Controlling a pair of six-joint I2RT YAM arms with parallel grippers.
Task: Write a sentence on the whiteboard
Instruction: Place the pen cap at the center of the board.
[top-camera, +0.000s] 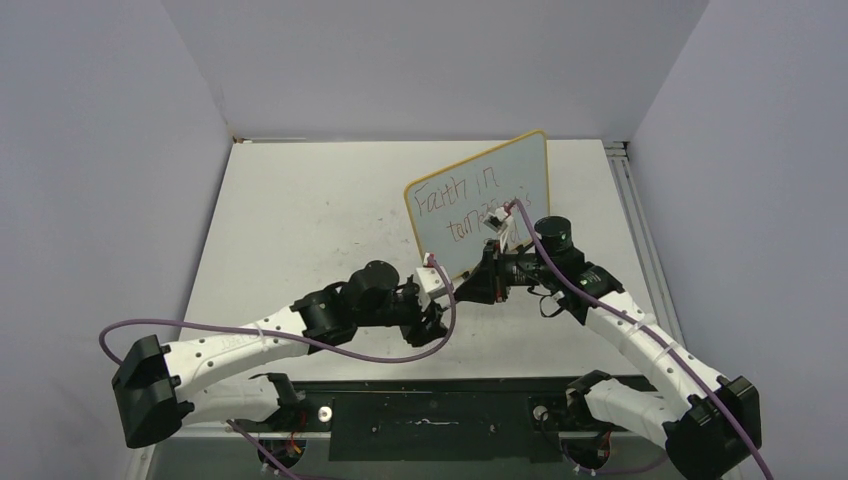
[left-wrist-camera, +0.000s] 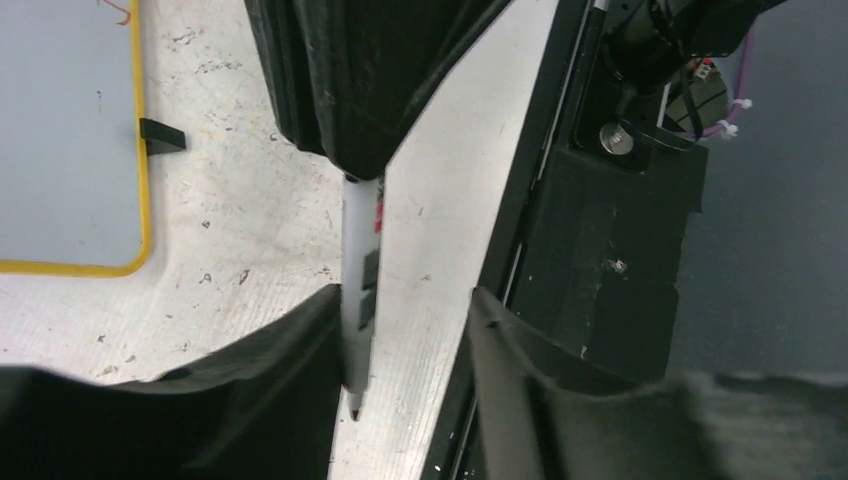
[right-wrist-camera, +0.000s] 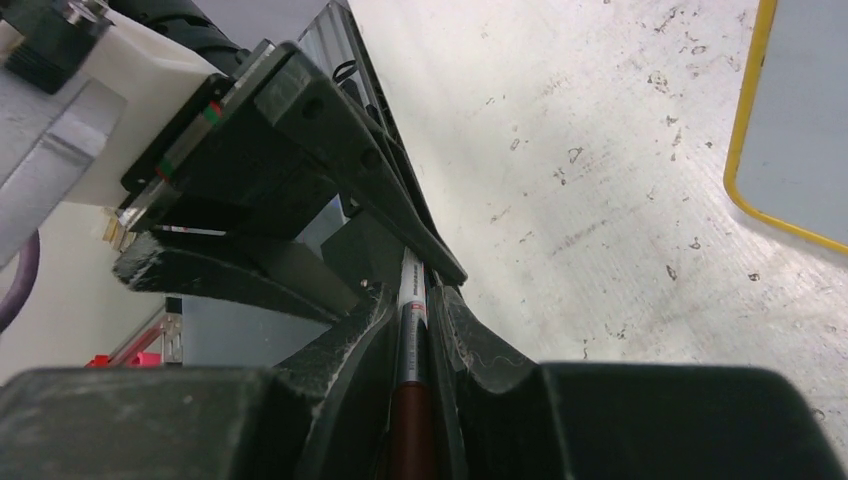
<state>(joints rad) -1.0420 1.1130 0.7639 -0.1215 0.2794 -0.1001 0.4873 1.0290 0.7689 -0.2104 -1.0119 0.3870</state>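
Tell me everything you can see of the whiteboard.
The whiteboard is a small white rectangle with rounded corners in a thin yellow frame, with a small black foot jutting from one edge. It sits skewed on the scuffed white table, seemingly propped at a lean. The sentence, in thin reddish-brown marker, reads "Faith in", then a second line starting "tom", its end hidden behind the right arm. Nothing but the table visibly touches it.

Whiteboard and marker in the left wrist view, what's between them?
Only bare, scuffed table separates the whiteboard from the marker; the board's black foot juts into it. Left wrist view shows it.
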